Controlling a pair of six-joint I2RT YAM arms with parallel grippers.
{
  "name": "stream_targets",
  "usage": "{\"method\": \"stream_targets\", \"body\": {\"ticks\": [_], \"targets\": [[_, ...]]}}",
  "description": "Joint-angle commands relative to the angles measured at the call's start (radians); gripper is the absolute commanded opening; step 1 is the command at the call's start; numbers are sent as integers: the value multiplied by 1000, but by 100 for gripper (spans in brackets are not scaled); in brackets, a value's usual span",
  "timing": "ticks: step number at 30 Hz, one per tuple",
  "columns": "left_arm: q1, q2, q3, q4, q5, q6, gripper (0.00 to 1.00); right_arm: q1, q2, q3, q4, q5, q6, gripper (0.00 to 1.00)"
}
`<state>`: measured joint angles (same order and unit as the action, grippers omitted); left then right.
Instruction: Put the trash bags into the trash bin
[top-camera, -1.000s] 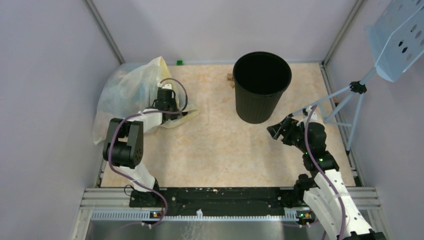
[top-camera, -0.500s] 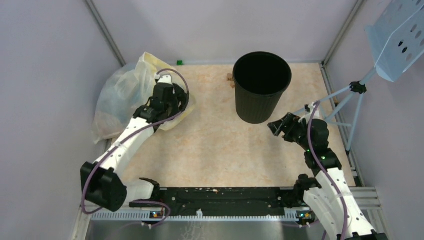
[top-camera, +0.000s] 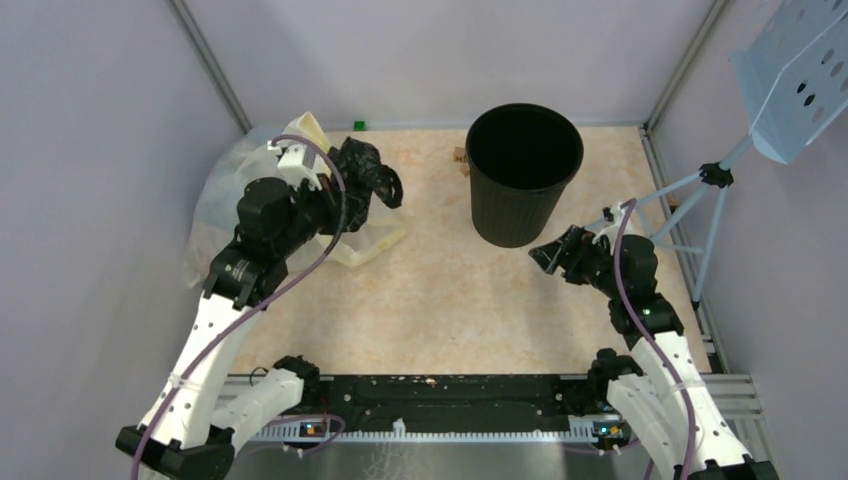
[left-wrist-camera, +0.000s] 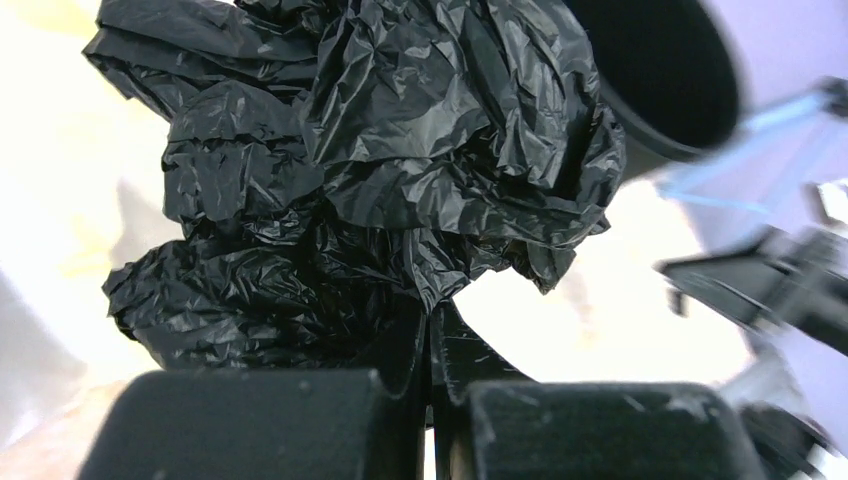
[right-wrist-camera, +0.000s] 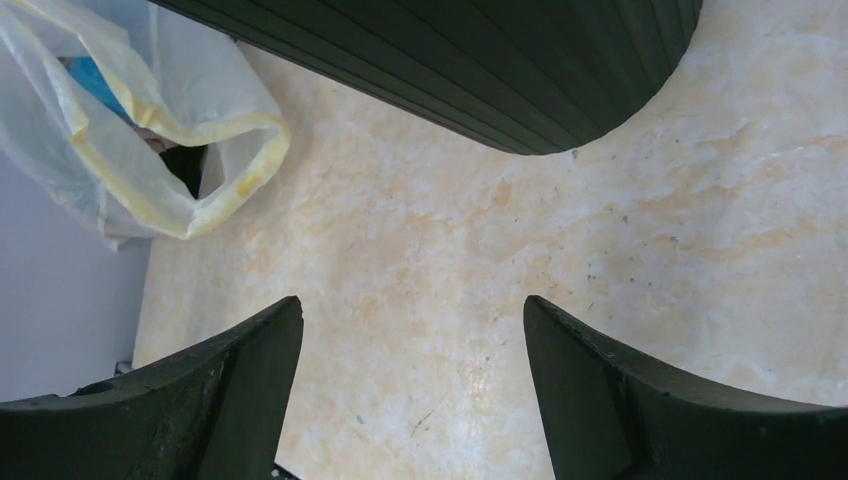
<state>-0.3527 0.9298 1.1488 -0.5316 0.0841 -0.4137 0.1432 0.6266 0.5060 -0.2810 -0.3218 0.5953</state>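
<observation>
The left gripper (left-wrist-camera: 430, 385) is pinching the crinkly glossy black plastic bag (top-camera: 368, 178), the round ribbed black bin (top-camera: 515, 215) standing to its right; the right gripper (right-wrist-camera: 410, 330) is gaping empty.

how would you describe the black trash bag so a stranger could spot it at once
Start at the round black bin at the back, then look left. There the left pincer holds up a crumpled bag; it is glossy black, unlike the pale yellow see-through bag beside it.
</observation>
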Motion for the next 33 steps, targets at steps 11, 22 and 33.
{"method": "stream_targets", "body": {"ticks": [11,22,33], "targets": [[-230,75,-360,382,416,-257,0,9,25,8,67,224,122,75],[-445,251,-417,407,279,-184,0,-7,267,-3,379,397,180,60],[-448,273,-474,416,198,-113,0,98,742,179,762,148,90,53]]}}
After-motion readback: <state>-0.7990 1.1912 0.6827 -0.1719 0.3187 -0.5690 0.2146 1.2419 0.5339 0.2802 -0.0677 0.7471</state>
